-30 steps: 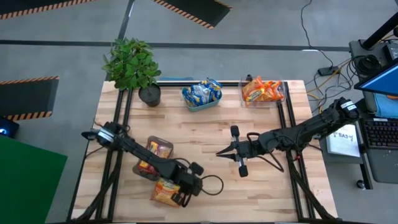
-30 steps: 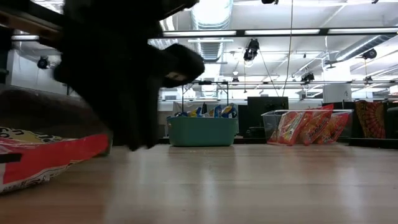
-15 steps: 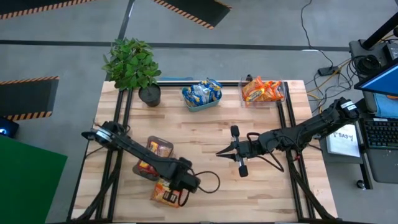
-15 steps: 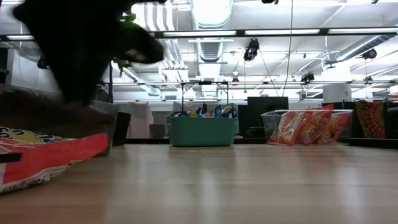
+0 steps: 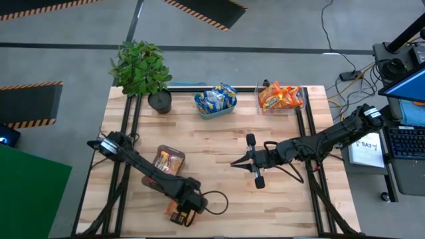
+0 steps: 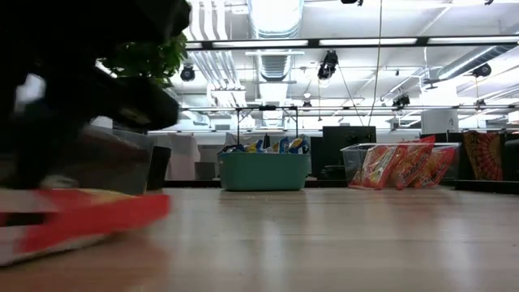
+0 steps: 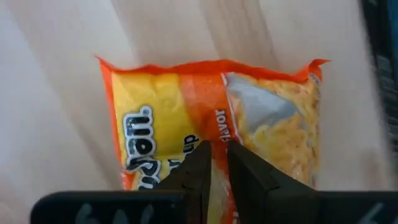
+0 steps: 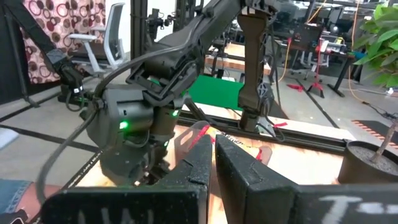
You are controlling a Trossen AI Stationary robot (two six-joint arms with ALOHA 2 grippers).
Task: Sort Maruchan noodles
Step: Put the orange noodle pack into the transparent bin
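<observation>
The left gripper (image 7: 216, 163), pinched narrowly on the orange Maruchan packet (image 7: 249, 118) near the clear bin (image 5: 167, 160), may lose the slick wrapper; the right gripper (image 5: 234, 163) waits clenched.

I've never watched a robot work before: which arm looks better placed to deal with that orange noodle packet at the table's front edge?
The left. Its gripper is already down on the orange noodle packet, fingers nearly together. The right gripper is shut and hangs over bare wood mid-table, away from any packet.

grey floor (image 5: 279, 40), striped hazard mats (image 5: 206, 12), ceiling strip lights (image 6: 369, 41).
</observation>
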